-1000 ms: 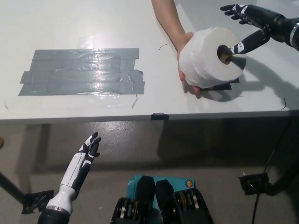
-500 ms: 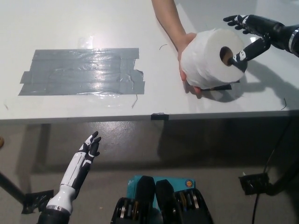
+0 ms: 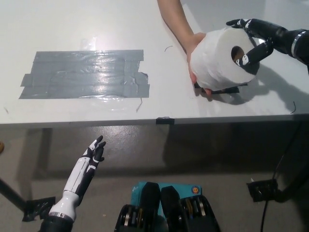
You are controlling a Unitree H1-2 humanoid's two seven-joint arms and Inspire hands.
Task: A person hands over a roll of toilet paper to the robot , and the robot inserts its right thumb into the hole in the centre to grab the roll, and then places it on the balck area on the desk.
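Note:
A person's hand point(image 3: 195, 58) holds a white toilet paper roll point(image 3: 218, 60) just above the table's right side, with the hole point(image 3: 237, 52) facing my black right hand point(image 3: 258, 41). That hand is open. Its fingers point(image 3: 241, 24) reach over the roll's top right edge, and its thumb point(image 3: 250, 55) lies at the rim of the hole. The person's forearm point(image 3: 173, 17) comes in from the top. The dark grey taped area point(image 3: 84, 74) lies on the left of the desk. My white left hand point(image 3: 89, 164) rests open below the table edge, lower left.
The white desk point(image 3: 159, 104) has a small black tab point(image 3: 164, 120) at its front edge. A dark object point(image 3: 219, 90) lies under the roll. A thin cable point(image 3: 292, 107) sits at the far right, and a black device point(image 3: 263, 188) is on the floor.
My right hand has moved left against the roll, its fingers now over the top edge and the thumb at the hole. The roll has shifted slightly right. The left hand is unchanged.

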